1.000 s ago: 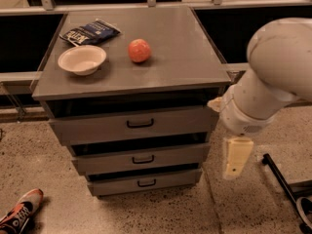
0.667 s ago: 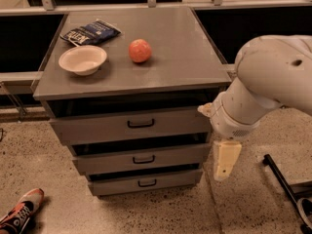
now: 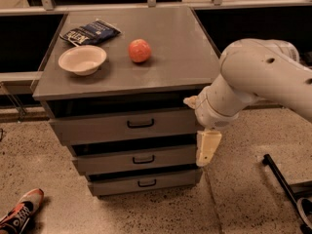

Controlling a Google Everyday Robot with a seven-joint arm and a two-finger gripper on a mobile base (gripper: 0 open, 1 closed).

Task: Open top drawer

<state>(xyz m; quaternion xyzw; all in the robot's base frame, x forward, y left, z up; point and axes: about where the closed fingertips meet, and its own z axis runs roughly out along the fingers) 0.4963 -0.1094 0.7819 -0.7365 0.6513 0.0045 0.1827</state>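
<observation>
Right of the top drawer (image 3: 107,126), the tool (image 3: 208,148) hangs, covering its corner.

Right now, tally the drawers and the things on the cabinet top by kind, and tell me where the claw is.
Drawers: 3 (top drawer, middle drawer, bottom drawer)
Bowl: 1
Red fruit: 1
Snack bag: 1
Total: 6
Claw: hangs beside the middle drawer's right end.
</observation>
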